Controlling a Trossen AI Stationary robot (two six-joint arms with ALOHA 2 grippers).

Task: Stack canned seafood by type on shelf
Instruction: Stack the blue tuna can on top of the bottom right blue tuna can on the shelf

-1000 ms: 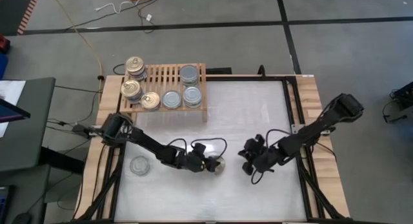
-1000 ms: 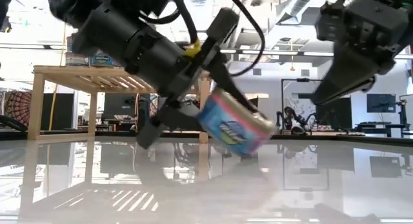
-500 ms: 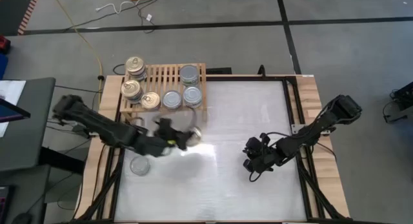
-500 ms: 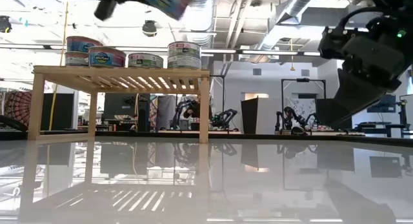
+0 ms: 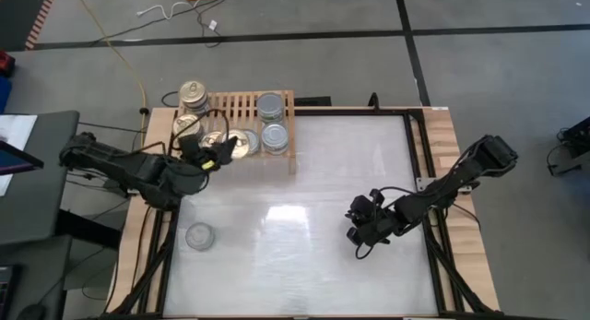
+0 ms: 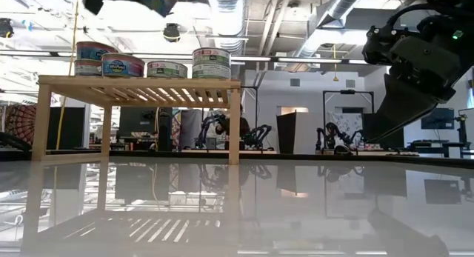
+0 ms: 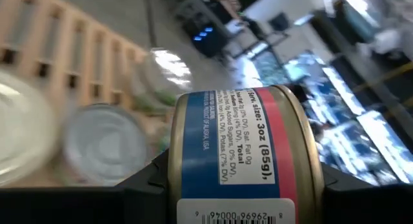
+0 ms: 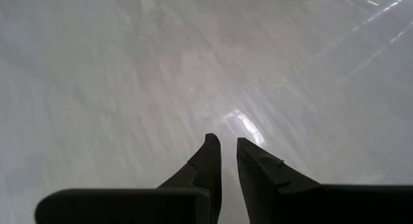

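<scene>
Fingers of the left gripper point(image 7: 235, 185) clamp a blue-and-red-labelled can point(image 7: 242, 146), carried above the front of the wooden shelf point(image 5: 241, 106). Fingers of the right gripper point(image 8: 227, 161) stand almost closed on nothing, hovering over the bare desk point(image 5: 304, 255) on its right side. On the shelf sit gold-topped cans point(image 5: 193, 91) toward the left and silver-topped cans point(image 5: 270, 105) toward the right, some already two high. One silver-topped can point(image 5: 199, 236) lies on the desk near the left edge. By the look of it most are shelved; the carried can and that last one remain.
</scene>
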